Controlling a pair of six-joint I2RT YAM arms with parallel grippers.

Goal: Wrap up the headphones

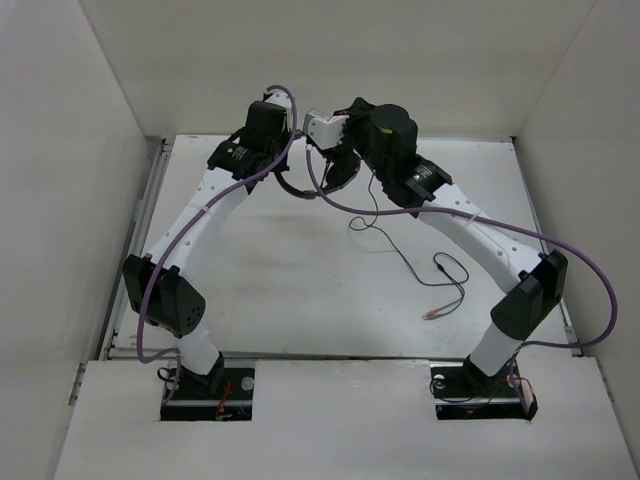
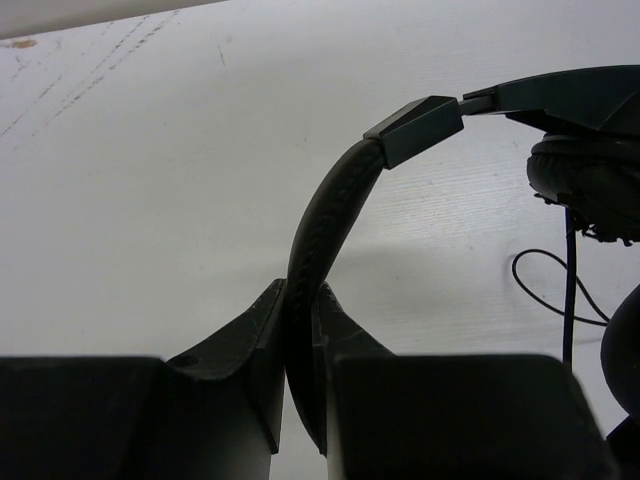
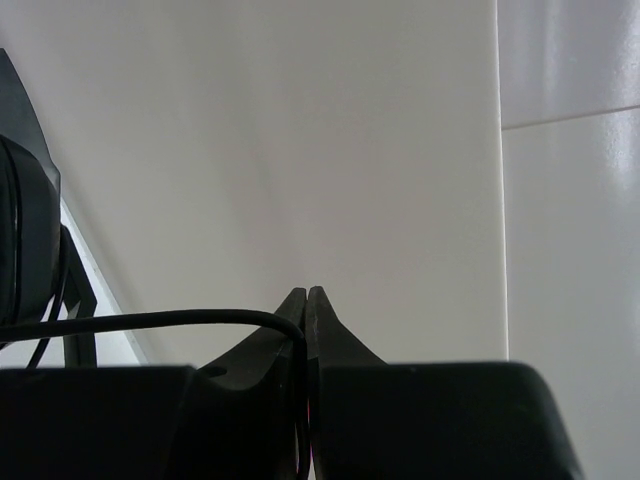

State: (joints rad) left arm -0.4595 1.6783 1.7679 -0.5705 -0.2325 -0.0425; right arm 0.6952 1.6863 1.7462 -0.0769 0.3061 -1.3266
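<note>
The black headphones are held up at the far middle of the table. My left gripper (image 2: 300,290) is shut on the padded headband (image 2: 322,225), which arcs up to an earcup (image 2: 590,180). In the top view the left gripper (image 1: 285,175) sits by the headband (image 1: 300,192) and earcup (image 1: 340,175). My right gripper (image 3: 307,292) is shut on the thin black cable (image 3: 150,320), raised and facing the back wall, with an earcup (image 3: 25,230) at its left. In the top view the right gripper (image 1: 348,108) is just behind the headset. The cable (image 1: 400,255) trails over the table to the pink and green plugs (image 1: 432,314).
Thick purple robot cables (image 1: 345,208) hang from both arms across the far middle. White walls (image 1: 340,60) close in the table at the back and both sides. A metal rail (image 1: 150,190) runs along the left edge.
</note>
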